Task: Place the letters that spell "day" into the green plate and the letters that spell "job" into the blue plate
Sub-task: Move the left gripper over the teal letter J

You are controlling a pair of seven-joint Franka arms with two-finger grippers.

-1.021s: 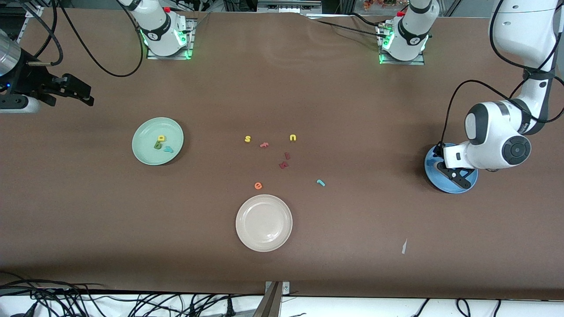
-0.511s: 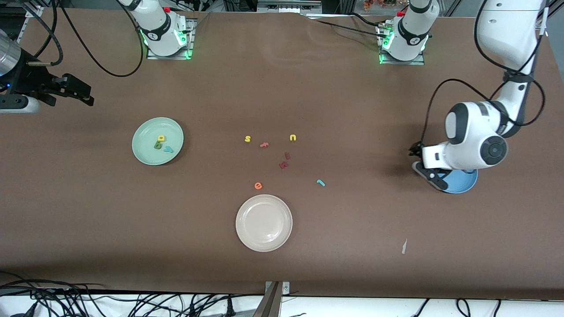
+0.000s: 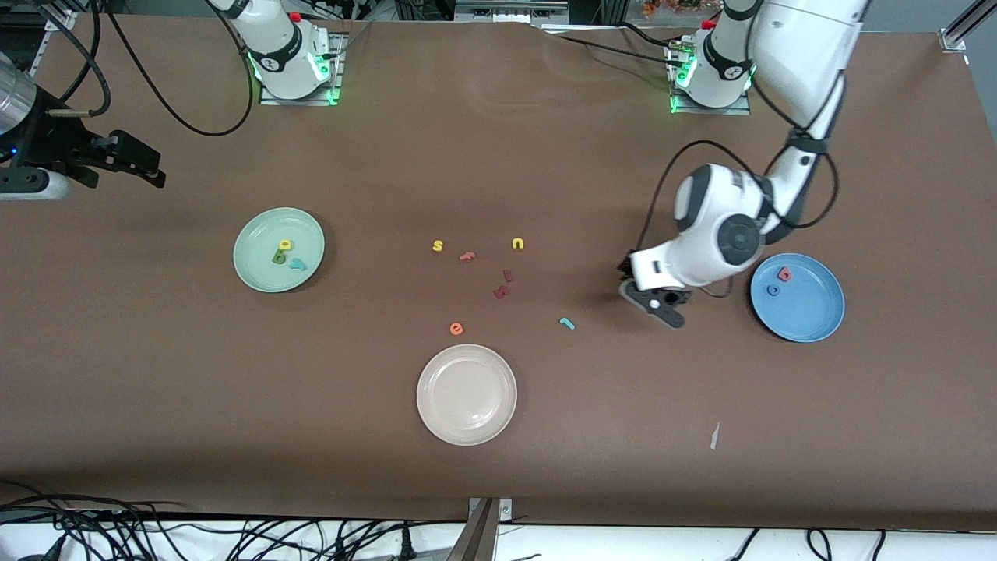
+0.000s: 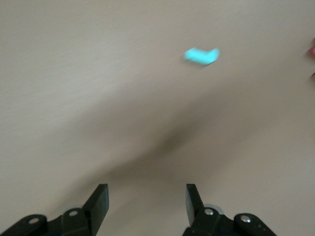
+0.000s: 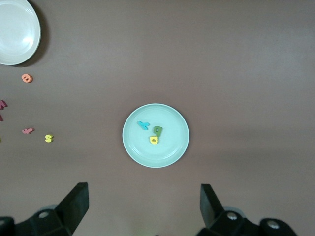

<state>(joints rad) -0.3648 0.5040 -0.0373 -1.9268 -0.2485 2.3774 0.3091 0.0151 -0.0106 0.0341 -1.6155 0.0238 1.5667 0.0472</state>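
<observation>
Left pincer: we see it released, empty, over bare table between the small teal foam j and the round blue plate.
Blue plate: holds the red-pink b and blue o.
Round mint-green plate: holds d, a, y.
Right pincer: waits spread wide, empty.

The left end effector has left the blue plate and now hangs over bare worktop near the teal j. Its jaws have parted. The plate now shows the red-pink b and blue o.

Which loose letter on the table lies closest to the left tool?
The teal j. It lies alone on the table, with the left tool just toward the blue plate from it; the orange e and dark red letters lie farther off.
</observation>
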